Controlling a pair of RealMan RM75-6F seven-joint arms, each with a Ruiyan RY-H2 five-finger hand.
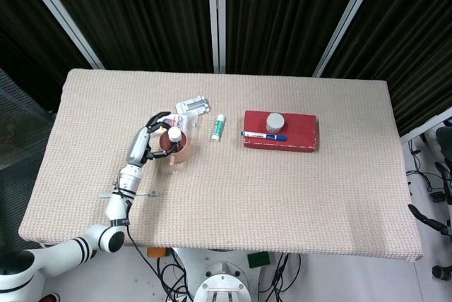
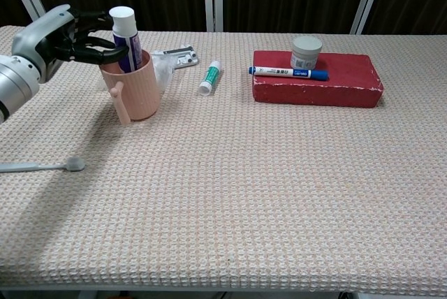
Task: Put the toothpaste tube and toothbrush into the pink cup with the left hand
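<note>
The pink cup (image 2: pixel 134 93) (image 1: pixel 176 149) stands left of the table's middle. The purple-and-white toothpaste tube (image 2: pixel 125 39) (image 1: pixel 174 135) stands upright inside it, white cap on top. My left hand (image 2: pixel 57 36) (image 1: pixel 144 144) is just left of the cup at rim height, fingers spread apart around the tube's upper part, one fingertip close against it. The grey toothbrush (image 2: pixel 42 166) (image 1: pixel 131 193) lies flat on the mat near the left front edge, apart from the hand. My right hand shows only at the right edge of the head view, off the table's right side.
A small green-and-white tube (image 2: pixel 209 77) and a blister pack (image 2: pixel 174 55) lie right of and behind the cup. A red block (image 2: pixel 335 86) at the right carries a grey jar (image 2: pixel 306 52) and a blue-capped marker (image 2: pixel 288 73).
</note>
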